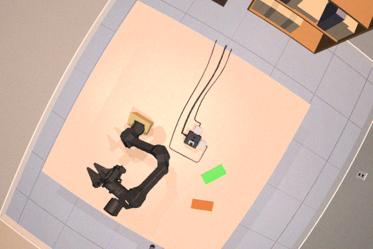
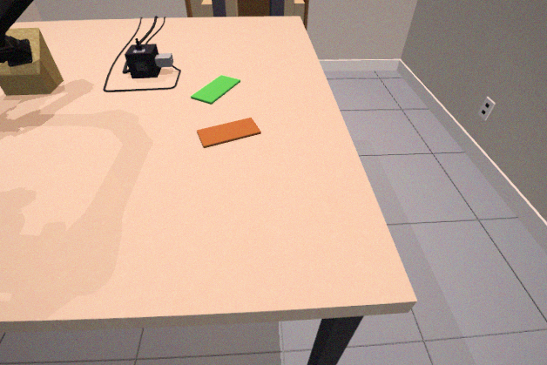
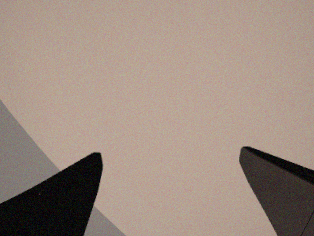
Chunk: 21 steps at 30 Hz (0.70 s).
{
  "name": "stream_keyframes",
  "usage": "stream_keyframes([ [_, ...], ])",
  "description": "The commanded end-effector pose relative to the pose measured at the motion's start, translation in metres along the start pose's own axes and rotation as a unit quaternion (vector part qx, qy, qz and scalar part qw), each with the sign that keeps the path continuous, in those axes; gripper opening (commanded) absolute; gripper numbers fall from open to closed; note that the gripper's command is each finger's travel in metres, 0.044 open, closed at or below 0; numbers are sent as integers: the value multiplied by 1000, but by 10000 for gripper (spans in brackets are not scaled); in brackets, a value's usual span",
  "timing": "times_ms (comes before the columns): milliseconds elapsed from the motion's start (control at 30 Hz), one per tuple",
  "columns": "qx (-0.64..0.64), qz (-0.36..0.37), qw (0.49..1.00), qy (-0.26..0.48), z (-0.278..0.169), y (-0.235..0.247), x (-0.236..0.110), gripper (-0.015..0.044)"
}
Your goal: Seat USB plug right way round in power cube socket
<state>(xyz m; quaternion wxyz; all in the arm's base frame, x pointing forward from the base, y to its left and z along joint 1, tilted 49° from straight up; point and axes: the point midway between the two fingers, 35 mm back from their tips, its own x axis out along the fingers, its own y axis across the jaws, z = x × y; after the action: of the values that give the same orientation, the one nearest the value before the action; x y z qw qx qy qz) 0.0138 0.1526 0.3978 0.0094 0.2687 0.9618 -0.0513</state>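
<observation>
- The fingers are spread wide with nothing between them; the wrist view shows only two dark fingertips against the plain worktop and a strip of floor, so the gripper [image 1: 93, 175] points toward the worktop [image 1: 256, 113]
- The gripper sits near the worktop's edge, with the arm [image 1: 156, 164] folded back from its tan pedestal [image 1: 132, 118]; it is well apart from the power cube [image 1: 192, 139]
- The power cube, a small black block, stands on the worktop with three cables [image 1: 208, 79] trailing to the far edge and one looping around it; grey plugs sit in two side faces
- The USB plug [image 2: 138, 46] shows as a small dark stub rising from the cube's top socket; its orientation is too small to tell
- The step in hand looks like the approach; it would go well by swinging over the cube, pointing the fingers straight down, straddling the plug's flat sides and staying above the side plugs and cables
- The pull should be straight up so the cube does not tip or drag; then half a turn and a square push down
- A green card [image 1: 213, 173] and an orange card [image 1: 202, 204] lie flat near the cube; a high path avoids sweeping them off
- No brand, label or writing can be read on anything
</observation>
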Motion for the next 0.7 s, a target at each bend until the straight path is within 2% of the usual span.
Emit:
stream_keyframes([
  [0, 3, -2, 1000, -1, 0, -1, 1, 426],
  [133, 74, -60, 995, -19, -7, -28, 19, 440],
  [200, 115, -115, 985, -51, -4, -55, 33, 440],
  [367, 218, -200, 944, -143, -4, -127, 53, 440],
  [533, 265, -274, 889, -255, 11, -204, 43, 440],
  [667, 304, -289, 848, -323, 21, -245, 25, 440],
])
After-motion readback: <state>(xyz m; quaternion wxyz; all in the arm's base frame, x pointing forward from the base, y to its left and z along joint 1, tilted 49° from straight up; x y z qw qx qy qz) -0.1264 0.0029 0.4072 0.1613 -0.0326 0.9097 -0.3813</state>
